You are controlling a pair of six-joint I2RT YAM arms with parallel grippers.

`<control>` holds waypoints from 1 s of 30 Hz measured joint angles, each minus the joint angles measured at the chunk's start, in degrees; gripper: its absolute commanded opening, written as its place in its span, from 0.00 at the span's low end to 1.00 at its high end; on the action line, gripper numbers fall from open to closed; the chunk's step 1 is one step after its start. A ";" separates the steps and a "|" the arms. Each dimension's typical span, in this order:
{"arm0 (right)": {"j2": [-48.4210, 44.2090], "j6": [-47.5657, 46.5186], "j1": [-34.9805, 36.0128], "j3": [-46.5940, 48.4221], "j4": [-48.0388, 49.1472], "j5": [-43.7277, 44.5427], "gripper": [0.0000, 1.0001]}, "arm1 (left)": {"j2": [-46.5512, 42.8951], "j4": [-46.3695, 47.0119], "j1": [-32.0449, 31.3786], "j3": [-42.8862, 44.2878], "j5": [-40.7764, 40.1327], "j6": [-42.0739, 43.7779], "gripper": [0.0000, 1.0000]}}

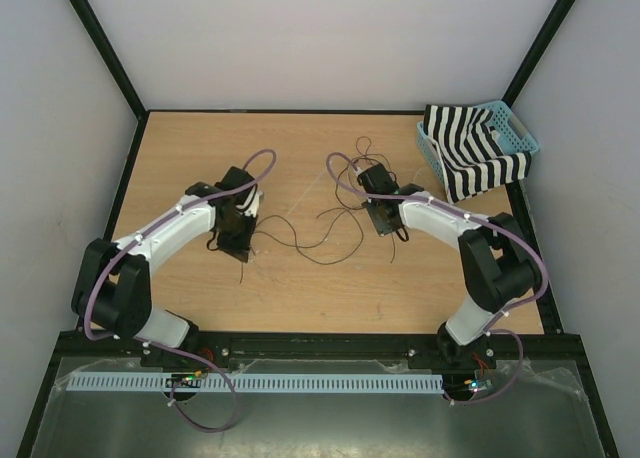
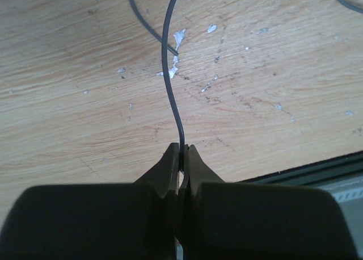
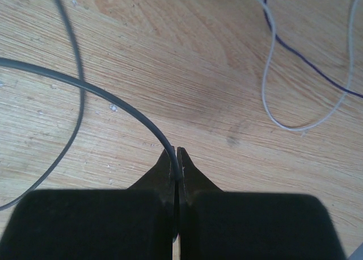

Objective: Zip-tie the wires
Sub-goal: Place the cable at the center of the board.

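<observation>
Dark thin wires (image 1: 320,243) lie spread in loose loops on the wooden table (image 1: 300,303), between the two arms, and they are not gathered into a bundle. The left gripper (image 2: 181,158) is clenched on one of the wires, which runs up from its tips across the wood. The right gripper (image 3: 176,163) is also pressed tight and pinches another dark one that bends away to the left.

I judge the task is near its beginning. Nothing is bound, and collecting, wrapping and closing the tie are all left to do.

The zip tie I cannot find with certainty. A pale curved strand (image 3: 266,72) near the right gripper is maybe only a wire. The striped cloth (image 1: 465,158) hides the inside of the blue basket (image 1: 522,133).
</observation>
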 measured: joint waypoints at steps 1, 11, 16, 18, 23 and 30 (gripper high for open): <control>0.76 0.00 -0.07 0.02 0.00 -0.09 0.00 | 0.00 0.68 -0.17 -0.90 -0.70 -1.03 0.00; 6.49 -0.52 -0.76 0.48 -0.02 -0.81 0.35 | 0.76 8.41 -0.92 -4.81 -3.26 -7.13 0.00; 5.86 -0.79 -0.83 0.61 -0.07 -2.03 0.51 | 3.17 11.63 -1.38 -5.31 -3.80 -7.78 0.03; 5.42 -0.76 -0.87 0.61 -0.15 -3.15 0.55 | 3.63 12.41 -1.53 -6.08 -4.42 -7.89 0.08; 3.19 -0.81 -0.87 0.66 -0.63 -5.60 0.62 | 3.63 13.62 -1.53 -7.50 -5.64 -8.24 0.22; 2.40 -0.83 -0.87 1.42 -1.51 -9.60 0.75 | 3.63 14.64 -1.53 -8.68 -6.99 -8.83 0.55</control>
